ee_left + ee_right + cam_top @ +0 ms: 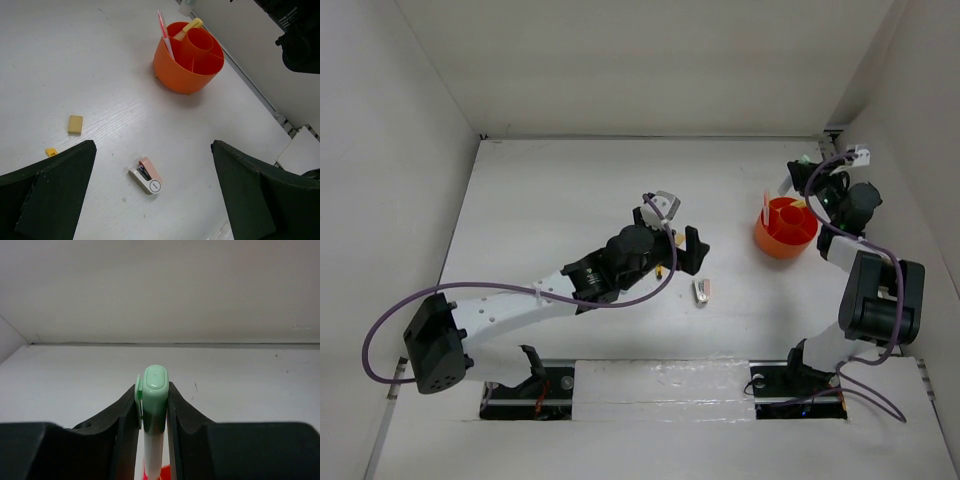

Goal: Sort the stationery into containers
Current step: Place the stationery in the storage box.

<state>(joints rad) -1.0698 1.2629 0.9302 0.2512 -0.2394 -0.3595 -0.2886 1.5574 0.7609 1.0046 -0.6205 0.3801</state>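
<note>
Nearest the bases, the left gripper (153, 147) hangs wide open and empty over the grey-pink piece (149, 176) on the tabletop (75, 60), with the eraser (75, 124) near it. Farther off, the right gripper (152, 412) pinches a green pen (154, 385) upright above the tub (175, 70), which holds a red pen (165, 35). The green pen's tip should probably go down inside one compartment before release, or it may bounce out.
</note>
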